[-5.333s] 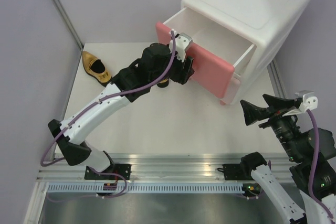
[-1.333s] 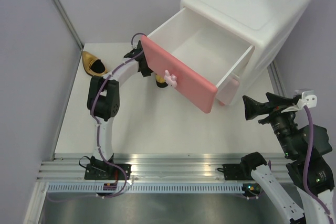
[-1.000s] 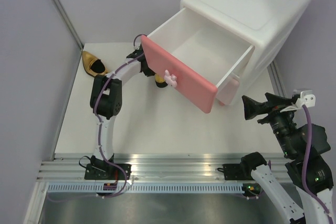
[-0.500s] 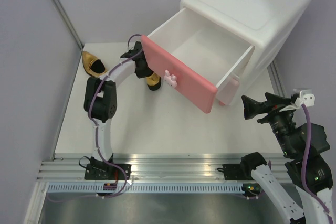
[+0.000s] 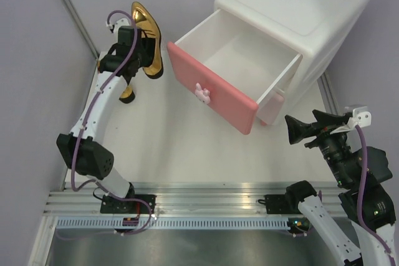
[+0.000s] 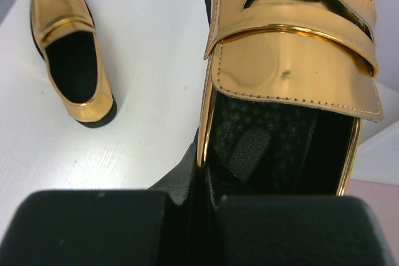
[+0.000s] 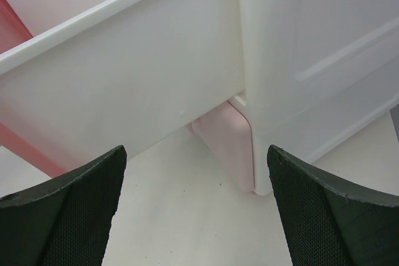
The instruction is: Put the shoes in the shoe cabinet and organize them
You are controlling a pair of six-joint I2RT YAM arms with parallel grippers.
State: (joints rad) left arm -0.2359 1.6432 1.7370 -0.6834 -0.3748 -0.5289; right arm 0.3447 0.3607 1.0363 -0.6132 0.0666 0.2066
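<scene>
My left gripper (image 5: 142,54) is shut on the side rim of a gold shoe (image 5: 147,22) and holds it in the air at the back left, toe up. In the left wrist view the held gold shoe (image 6: 293,60) fills the right side, its rim pinched at my left gripper (image 6: 202,179). A second gold shoe (image 6: 72,60) lies on the table below, partly hidden behind the arm in the top view (image 5: 127,93). The white shoe cabinet (image 5: 299,4) stands at the back right, its top drawer (image 5: 249,51) pulled out and bare inside. My right gripper (image 5: 305,132) stands open near the cabinet's front corner.
The pink drawer front (image 5: 215,95) with its bunny knob (image 5: 201,92) juts out over the table's middle. The right wrist view has the drawer's white side wall (image 7: 124,73) and a pink foot (image 7: 227,138) ahead of my right gripper (image 7: 194,151). Grey walls close the left and back.
My left gripper shut on the gold shoe beside the drawer front, then lifted it up and back to the left. The right arm has hardly moved.
</scene>
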